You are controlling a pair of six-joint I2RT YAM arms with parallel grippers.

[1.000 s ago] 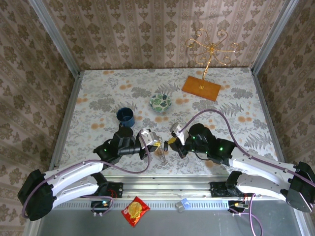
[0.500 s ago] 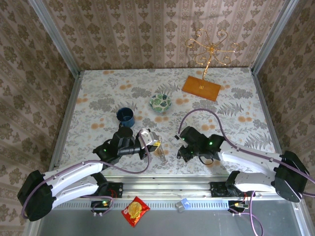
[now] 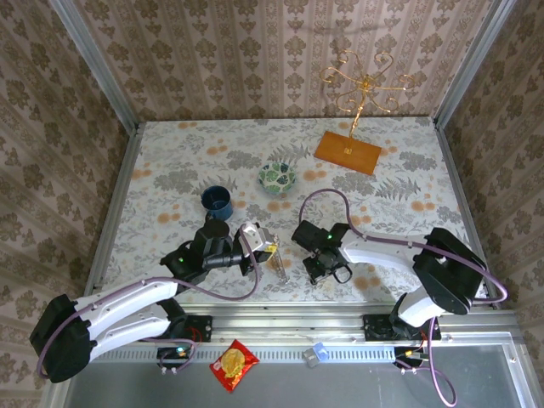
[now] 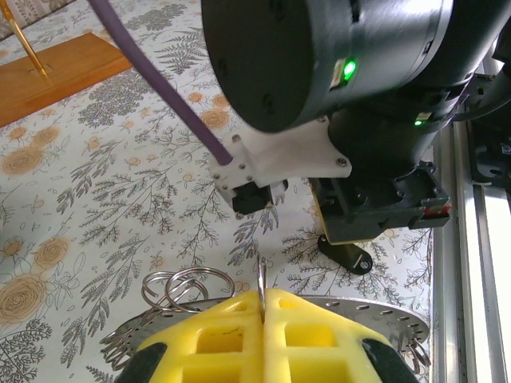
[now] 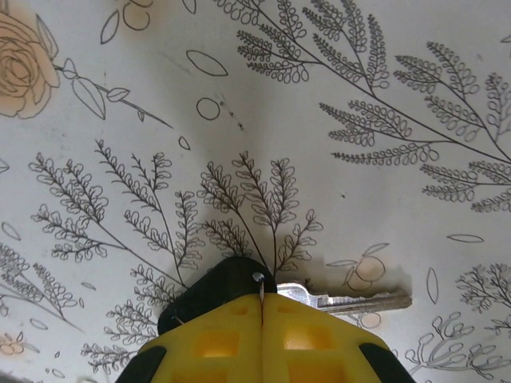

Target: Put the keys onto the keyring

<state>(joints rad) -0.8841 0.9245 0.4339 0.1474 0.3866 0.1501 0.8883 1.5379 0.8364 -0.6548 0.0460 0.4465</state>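
My left gripper (image 4: 263,294) is shut on a thin wire ring (image 4: 261,273) standing upright between its yellow fingers. Right under it hangs the keyring (image 4: 385,316), a wide flat grey disc with small holes and loose wire loops (image 4: 182,286) at its left edge. In the top view the keyring (image 3: 279,265) hangs edge-on below the left gripper (image 3: 272,248). The black-headed key (image 5: 209,294) lies flat on the table, its blade (image 5: 361,302) pointing right. My right gripper (image 5: 261,300) is shut, its tips down on the key's head. The right gripper (image 3: 320,274) points downward beside the left one.
A blue mug (image 3: 217,201) and a green-patterned bowl (image 3: 277,177) stand behind the grippers. A gold wire stand (image 3: 365,81) on a wooden base (image 3: 347,152) is at the back right. A red snack packet (image 3: 234,364) lies in front of the table.
The right arm has folded inward and swung its gripper down and right onto the black key. The left arm and its ring have stayed put.
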